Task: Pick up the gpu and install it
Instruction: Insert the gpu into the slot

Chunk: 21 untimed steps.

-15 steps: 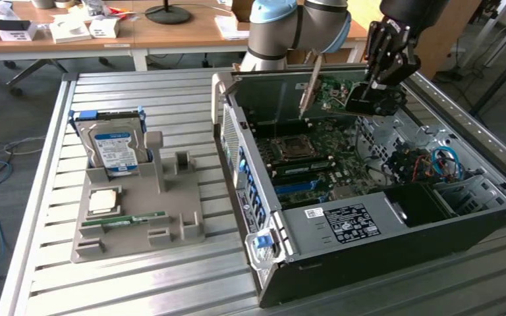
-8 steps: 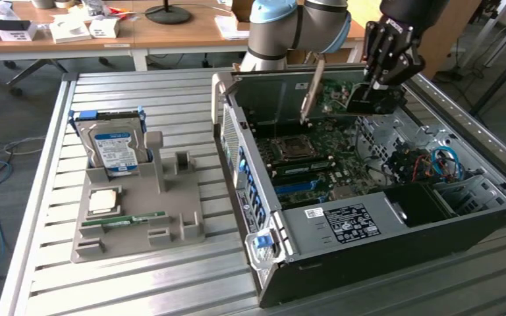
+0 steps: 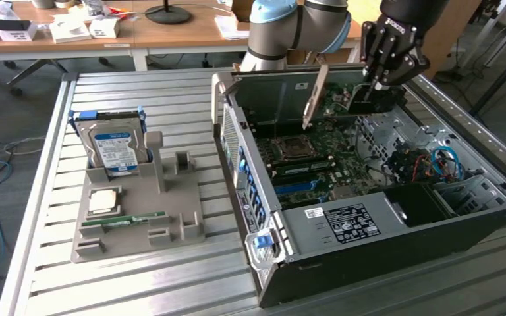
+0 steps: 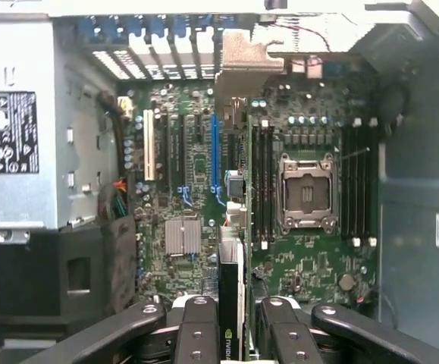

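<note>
Wrist view: black tool [image 4: 233, 334] clamped on the gpu [image 4: 230, 292], a thin dark circuit card seen edge-on, pale tan metal bracket [image 4: 251, 54] at its far end, small green logo on its edge, wording unreadable. Held up over the green motherboard [image 4: 196, 189] inside the open black computer case [image 3: 394, 257], long blue slot [image 4: 215, 152] just beside the card's edge. White printed label [image 3: 350, 222] on the case, illegible. On the slatted metal bench [image 3: 112, 283] beside the case, silver hard drive [image 3: 116, 148] with a blue-white label, upright in a grey holder [image 3: 174, 204].

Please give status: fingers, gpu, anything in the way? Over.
Fingers shut on gpu. It hangs edge-down above motherboard, not seated. Nothing seen blocking blue slot.
</note>
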Motion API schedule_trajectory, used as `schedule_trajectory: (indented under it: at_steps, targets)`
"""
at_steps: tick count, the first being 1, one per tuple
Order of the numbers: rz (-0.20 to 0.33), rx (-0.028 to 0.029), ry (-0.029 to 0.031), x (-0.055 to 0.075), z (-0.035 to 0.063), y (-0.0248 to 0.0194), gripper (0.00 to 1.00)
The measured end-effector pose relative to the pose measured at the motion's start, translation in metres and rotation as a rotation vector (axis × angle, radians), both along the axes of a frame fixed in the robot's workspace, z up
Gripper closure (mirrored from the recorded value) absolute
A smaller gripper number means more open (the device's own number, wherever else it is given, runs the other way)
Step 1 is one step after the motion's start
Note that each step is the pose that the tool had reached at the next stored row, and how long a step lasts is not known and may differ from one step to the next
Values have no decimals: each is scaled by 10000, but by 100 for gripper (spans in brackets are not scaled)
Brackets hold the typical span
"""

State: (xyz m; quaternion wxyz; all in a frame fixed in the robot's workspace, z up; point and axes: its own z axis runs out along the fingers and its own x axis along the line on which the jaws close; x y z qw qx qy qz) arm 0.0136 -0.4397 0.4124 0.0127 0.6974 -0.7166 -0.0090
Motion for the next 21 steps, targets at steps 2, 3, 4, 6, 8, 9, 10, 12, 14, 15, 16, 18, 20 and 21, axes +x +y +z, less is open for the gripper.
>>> schedule_trajectory:
  at_steps: [2, 3, 4, 6, 8, 9, 10, 12, 14, 15, 16, 18, 20, 21]
  targets:
    - [291, -2, 0, 0, 0, 0, 74]
    - [436, -1, 0, 0, 0, 0, 74]
    - [566, -3, 0, 0, 0, 0, 74]
    - [625, -4, 0, 0, 0, 0, 74]
    - [626, -5, 0, 0, 0, 0, 74]
    - [626, -4, 0, 0, 0, 0, 74]
    - [626, -4, 0, -1, 0, 0, 74]
    - [624, -4, -39, -11, -11, 1, 74]
    - [625, -8, -99, -28, -32, 1, 74]
    - [623, -9, -120, -37, -44, 0, 74]
    - [620, -9, -133, -44, -54, 1, 74]
    - [617, -10, -140, -55, -66, 1, 74]
    - [616, -11, -140, -60, -68, 0, 74]
    - [607, -11, -140, -61, -69, 0, 74]
